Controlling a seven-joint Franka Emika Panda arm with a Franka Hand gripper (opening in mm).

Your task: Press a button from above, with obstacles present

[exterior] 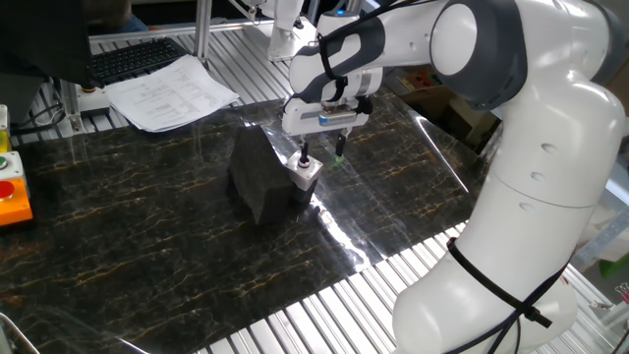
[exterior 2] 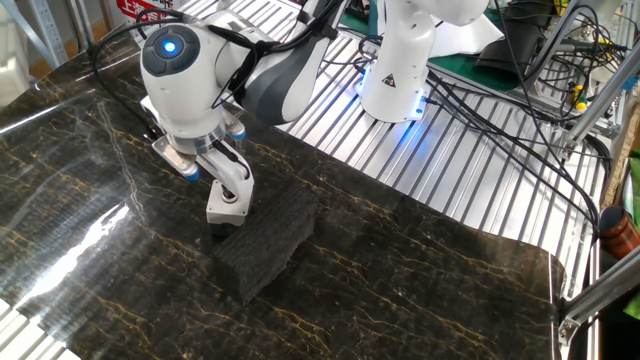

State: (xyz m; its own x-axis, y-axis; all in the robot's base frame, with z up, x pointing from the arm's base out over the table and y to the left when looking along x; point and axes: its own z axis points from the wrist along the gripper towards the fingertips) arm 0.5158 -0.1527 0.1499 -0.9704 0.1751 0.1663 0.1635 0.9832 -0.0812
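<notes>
End effector (exterior: 320,157) directly over the grey button box (exterior: 306,174), fingers apart, one fingertip (exterior 2: 233,193) down on the box's top. Box touching the black block (exterior 2: 266,241) on the dark marbled tabletop (exterior 2: 420,290).

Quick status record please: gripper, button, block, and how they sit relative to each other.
gripper: above the button, one finger down on it; open, gap shows between fingers
button: red top on grey box, on the table, mostly hidden by the finger
block: black, right against the button box
table: dark marbled surface
</notes>
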